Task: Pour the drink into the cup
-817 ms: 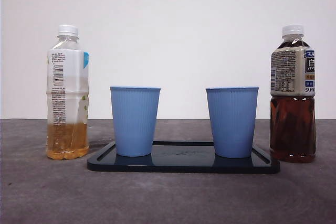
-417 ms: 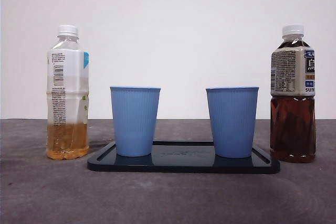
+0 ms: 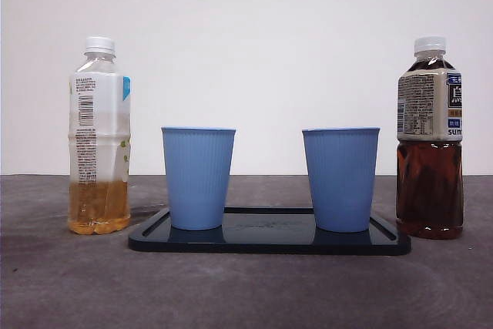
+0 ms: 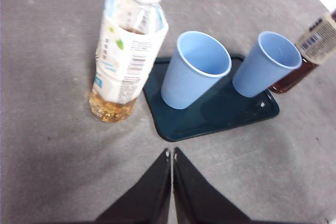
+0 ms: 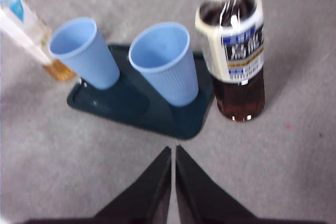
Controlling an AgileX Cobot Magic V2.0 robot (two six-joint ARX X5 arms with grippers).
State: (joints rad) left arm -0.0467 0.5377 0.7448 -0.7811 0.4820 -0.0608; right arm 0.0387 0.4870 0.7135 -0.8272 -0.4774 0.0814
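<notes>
Left hand [image 4: 172, 153]: clenched, empty, above the worktop [image 3: 246, 290].
Right hand [image 5: 173, 151]: clenched, empty.
Yellow-drink bottle [image 4: 128, 51]: upright, capped, just ahead of the left hand.
Dark tea bottle [image 5: 233, 51]: upright, capped, ahead of the right hand.
2 blue cups [image 3: 198, 177] [image 3: 340, 178]: upright on the dark tray [image 3: 269, 238], between the bottles, beyond both hands.

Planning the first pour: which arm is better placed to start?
Neither clearly. Left gripper faces the yellow-drink bottle; right gripper faces the dark tea bottle. Both shut, both caps on.
</notes>
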